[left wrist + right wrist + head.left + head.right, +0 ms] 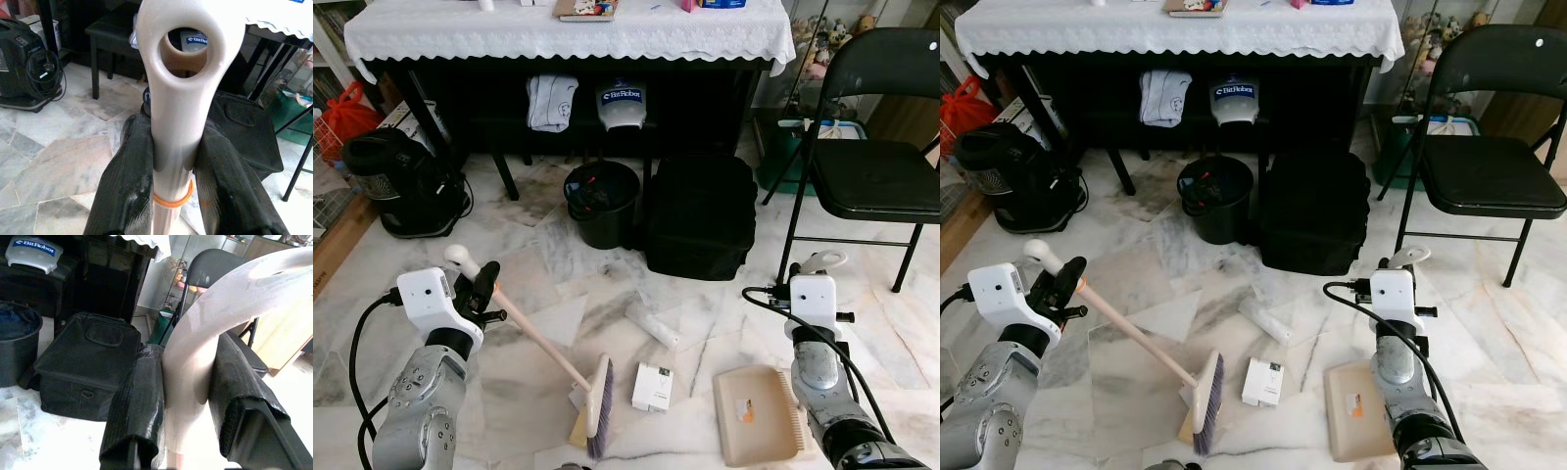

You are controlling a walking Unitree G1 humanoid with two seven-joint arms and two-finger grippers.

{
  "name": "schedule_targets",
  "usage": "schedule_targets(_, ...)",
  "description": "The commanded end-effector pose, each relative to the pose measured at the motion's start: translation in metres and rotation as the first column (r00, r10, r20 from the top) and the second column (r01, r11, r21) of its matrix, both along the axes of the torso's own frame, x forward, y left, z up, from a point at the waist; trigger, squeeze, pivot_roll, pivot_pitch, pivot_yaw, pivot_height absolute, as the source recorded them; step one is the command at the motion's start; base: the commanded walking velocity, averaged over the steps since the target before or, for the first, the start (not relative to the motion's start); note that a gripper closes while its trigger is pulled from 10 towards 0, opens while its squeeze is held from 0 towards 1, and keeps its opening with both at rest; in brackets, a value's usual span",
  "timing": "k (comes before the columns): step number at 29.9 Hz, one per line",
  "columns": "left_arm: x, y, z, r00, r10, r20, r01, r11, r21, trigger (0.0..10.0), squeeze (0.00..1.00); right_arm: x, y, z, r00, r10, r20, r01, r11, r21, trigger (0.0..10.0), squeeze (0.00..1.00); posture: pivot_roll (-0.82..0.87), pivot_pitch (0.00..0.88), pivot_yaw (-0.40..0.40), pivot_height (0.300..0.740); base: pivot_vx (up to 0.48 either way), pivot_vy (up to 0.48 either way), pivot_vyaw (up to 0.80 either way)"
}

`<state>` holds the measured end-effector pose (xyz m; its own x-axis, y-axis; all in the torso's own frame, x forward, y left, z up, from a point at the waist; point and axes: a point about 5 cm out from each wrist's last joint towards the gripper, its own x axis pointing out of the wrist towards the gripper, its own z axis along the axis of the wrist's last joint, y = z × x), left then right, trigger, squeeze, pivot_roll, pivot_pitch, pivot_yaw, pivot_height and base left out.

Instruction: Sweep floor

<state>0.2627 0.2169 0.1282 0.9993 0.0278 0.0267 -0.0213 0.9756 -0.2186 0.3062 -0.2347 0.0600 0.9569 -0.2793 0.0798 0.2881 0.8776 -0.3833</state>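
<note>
My left gripper is shut on the top of a cream broom handle, just below its hanging hole. The handle slants down to the brush head, which rests on the marble floor with its purple bristles down. My right gripper is shut on the curved handle of a beige dustpan that lies flat on the floor to the right. Between brush and dustpan lies a small white box. A white wrapper lies a little farther out.
Ahead stand a black bucket and a black bag before a dark table with a white cloth. A black folding chair is at the right. A black appliance and a red bag are at the left.
</note>
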Motion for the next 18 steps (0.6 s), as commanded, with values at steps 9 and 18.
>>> schedule_targets(9,-0.002,-0.001,0.003,1.000,-0.002,0.030,0.001,1.000,0.005,10.0,0.00,-0.003,-0.002,-0.005,0.999,-0.005,-0.032,0.005,1.000,-0.001,10.0,0.00,0.10,0.093,0.029,0.740,0.000,0.000,0.00)
schedule_targets(18,-0.002,-0.005,-0.004,0.999,-0.036,-0.017,0.036,0.999,0.003,10.0,0.00,-0.007,-0.008,-0.011,0.996,-0.069,-0.058,0.074,0.993,0.093,10.0,0.00,0.11,0.094,0.024,0.740,0.000,0.000,0.00)
